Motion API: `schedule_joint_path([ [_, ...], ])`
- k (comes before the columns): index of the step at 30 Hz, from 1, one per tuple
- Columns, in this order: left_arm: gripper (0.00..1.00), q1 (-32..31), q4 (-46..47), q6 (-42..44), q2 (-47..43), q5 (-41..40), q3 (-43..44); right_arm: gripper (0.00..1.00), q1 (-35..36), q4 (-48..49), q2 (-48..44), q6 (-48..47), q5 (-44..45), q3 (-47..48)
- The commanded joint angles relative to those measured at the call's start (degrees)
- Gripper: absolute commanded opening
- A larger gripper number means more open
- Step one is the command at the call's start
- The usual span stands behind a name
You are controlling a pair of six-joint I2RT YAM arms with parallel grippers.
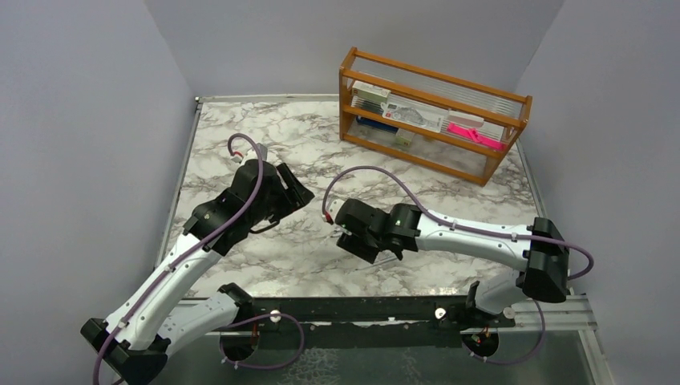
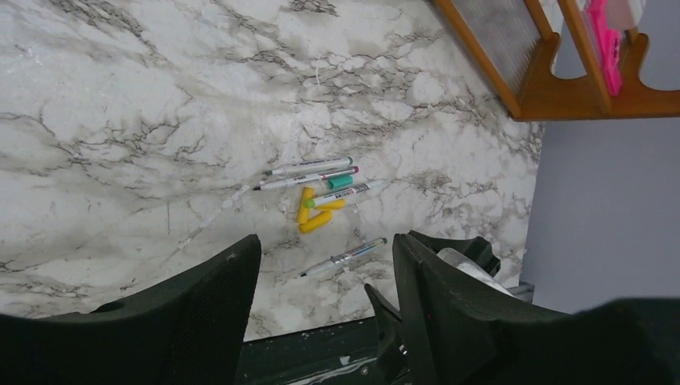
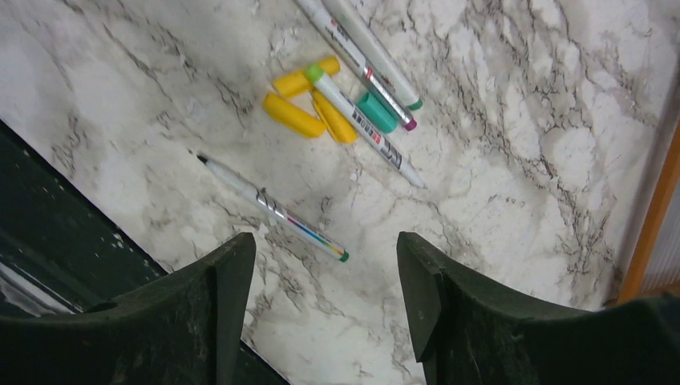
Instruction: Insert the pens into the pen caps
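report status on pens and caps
Left claw and right claw open, empty. Pens and caps loose on table, none joined. Nothing in the way.

Plain grey walls [image 1: 80, 120] enclose a white marbled table [image 1: 265, 144]. A wooden rack [image 1: 346, 92] with clear panels stands far right. A dark rail [image 1: 361, 309] lines the near edge.

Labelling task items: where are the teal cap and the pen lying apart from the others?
teal cap [image 3: 375, 112]: right wrist view, middle of its body.
separate pen [image 3: 273, 208]: right wrist view, mid-barrel.
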Motion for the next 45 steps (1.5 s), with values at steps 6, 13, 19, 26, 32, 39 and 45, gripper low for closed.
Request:
schedule_joint_path([
  [6,0.63,-0.1,-5.1,-3.4,0.7,-4.9,1.2,0.66,-1.7,-6.6,-3.1,-9.8,-7.5,-6.1],
  [13,0.63,-0.1,-5.1,-1.4,2.1,-4.8,0.2,0.62,-1.8,-1.5,-1.1,-12.5,-8.3,-11.4],
  [19,0.63,-0.2,-5.0,-1.6,2.5,-5.2,-0.5,0.62,-3.1,0.8,2.1,-15.1,-8.4,-11.0],
  [26,0.63,-0.2,-6.1,-2.4,0.9,-6.4,-0.8,0.62,-3.5,4.1,6.5,-16.1,-9.0,-10.4],
  [32,0.63,-0.2,-7.6,-2.6,-0.3,-7.6,-0.6,0.55,-3.5,5.2,9.7,-14.1,-8.2,-9.9],
  [39,0.63,-0.2,-8.7,-3.2,-2.0,-8.4,-1.4,0.2,-3.5,4.6,11.4,-12.5,-8.1,-9.4],
  [45,0.63,-0.2,-8.9,-3.5,-3.1,-8.5,-2.0,0.02,-3.5,3.3,10.4,-11.5,-7.8,-8.6],
])
